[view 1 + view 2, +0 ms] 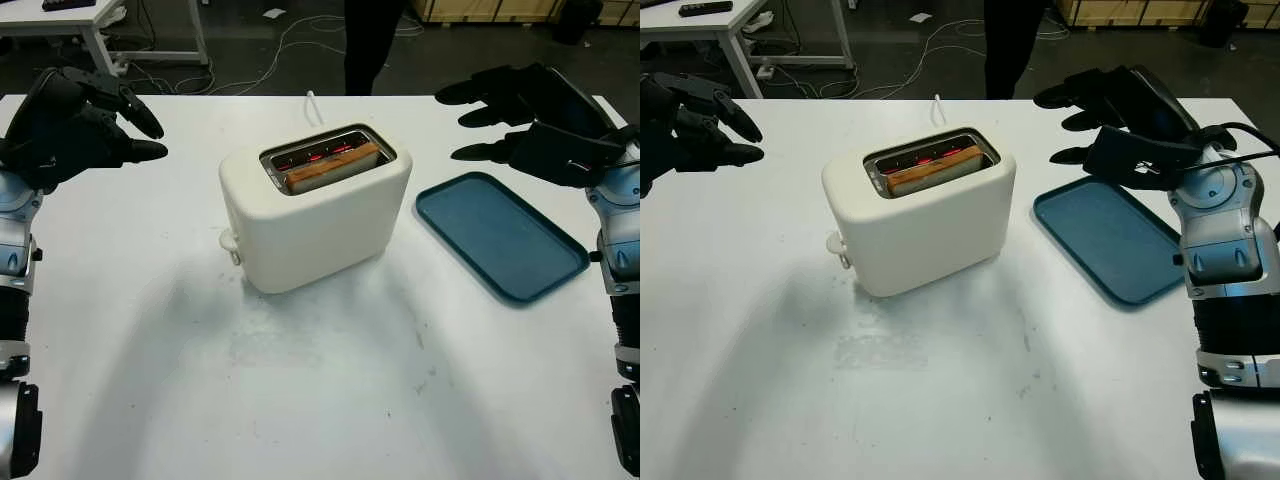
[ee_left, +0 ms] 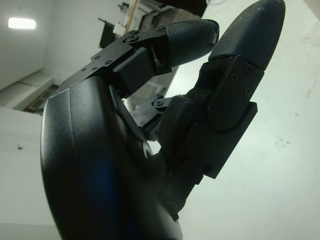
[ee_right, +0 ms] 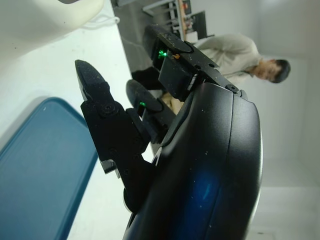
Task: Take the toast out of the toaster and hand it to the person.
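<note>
Toaster (image 1: 315, 215) sits at centre frame on the white bench (image 1: 300, 400), slots up, angled so its long side runs from lower left to upper right. Toast (image 1: 333, 167) is down in the nearer slot, only its top edge and a strip of pale face showing above the rim. Red glow in the slot behind it, so I judge the elements are on and the slot walls hot; best to touch the bread alone.

My left robot hand (image 1: 75, 120) is nearly closed, holding nothing, raised at the upper left of the frame, well apart from the toaster. My right robot hand (image 1: 1120, 125) is open, empty, at the upper right, above the far end of the blue tray (image 1: 1110, 240), fingers pointing toward the toaster. Both flank the toaster at slot height, which reads as a ready stance: either can come in from above.

Tray lies flat just right of the toaster, nothing on it; probably a spare landing spot.

A person (image 1: 372, 40) in a light top and dark trousers stands past the far edge of the bench, top centre, directly behind the toaster, so a hand-over goes straight forward.

Task not yet started: toast untouched.
</note>
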Robot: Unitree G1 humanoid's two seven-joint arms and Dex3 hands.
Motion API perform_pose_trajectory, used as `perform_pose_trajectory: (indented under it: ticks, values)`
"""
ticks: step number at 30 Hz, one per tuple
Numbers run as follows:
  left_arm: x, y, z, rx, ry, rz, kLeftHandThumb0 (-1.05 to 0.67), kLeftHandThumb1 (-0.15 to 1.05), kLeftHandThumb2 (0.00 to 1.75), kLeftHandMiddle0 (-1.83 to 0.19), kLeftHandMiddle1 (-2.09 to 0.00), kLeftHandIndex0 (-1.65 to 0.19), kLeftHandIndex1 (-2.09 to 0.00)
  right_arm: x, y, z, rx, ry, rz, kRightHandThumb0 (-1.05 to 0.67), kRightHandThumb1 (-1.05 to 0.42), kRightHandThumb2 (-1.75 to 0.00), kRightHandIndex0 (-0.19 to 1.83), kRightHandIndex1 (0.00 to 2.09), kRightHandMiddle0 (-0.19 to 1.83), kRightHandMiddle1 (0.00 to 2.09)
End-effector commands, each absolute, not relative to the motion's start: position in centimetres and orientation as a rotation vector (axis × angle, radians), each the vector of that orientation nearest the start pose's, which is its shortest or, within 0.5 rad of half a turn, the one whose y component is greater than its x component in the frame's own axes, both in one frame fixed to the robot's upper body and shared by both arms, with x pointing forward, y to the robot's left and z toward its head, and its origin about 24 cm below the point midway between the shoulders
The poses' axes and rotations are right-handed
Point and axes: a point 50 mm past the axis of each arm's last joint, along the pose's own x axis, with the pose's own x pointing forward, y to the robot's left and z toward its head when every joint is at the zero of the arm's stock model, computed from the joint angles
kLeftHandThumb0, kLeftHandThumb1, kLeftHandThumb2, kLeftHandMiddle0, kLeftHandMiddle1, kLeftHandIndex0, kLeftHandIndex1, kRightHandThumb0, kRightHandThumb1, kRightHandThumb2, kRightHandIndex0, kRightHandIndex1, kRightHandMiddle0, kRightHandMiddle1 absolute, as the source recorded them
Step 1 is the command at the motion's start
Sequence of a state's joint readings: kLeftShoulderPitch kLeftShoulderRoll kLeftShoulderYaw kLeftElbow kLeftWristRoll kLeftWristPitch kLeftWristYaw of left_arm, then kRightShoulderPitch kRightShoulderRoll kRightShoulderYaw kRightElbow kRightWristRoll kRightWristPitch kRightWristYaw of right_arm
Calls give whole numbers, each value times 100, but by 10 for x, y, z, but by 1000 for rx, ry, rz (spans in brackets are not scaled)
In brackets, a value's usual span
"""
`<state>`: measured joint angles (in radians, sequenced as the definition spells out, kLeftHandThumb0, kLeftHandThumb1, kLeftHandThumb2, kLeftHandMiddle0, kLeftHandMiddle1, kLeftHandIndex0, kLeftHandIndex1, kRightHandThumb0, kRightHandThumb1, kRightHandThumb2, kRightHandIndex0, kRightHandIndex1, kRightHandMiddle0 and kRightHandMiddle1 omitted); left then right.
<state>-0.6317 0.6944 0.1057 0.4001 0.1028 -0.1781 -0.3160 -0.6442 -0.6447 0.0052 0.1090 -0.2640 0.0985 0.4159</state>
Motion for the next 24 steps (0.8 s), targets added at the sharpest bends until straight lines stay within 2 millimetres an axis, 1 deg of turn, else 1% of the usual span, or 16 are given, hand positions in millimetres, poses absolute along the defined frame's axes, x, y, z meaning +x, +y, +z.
perform_pose_trajectory:
  ticks: [1,8,24]
  values:
    - [339,274,213,755,-333,-74,-105,74,0,-122,-81,-110,-83,336,-221,227,-933,-248,211,-22,-71,0,91,0,78,0]
    - [338,275,213,746,-347,-72,-105,74,0,-123,-80,-111,-82,336,-220,226,-935,-257,216,-25,-71,0,91,0,78,0]
    - [337,277,214,746,-344,-64,-105,75,0,-124,-79,-111,-82,337,-218,224,-915,-246,216,-25,-72,0,89,0,77,0]
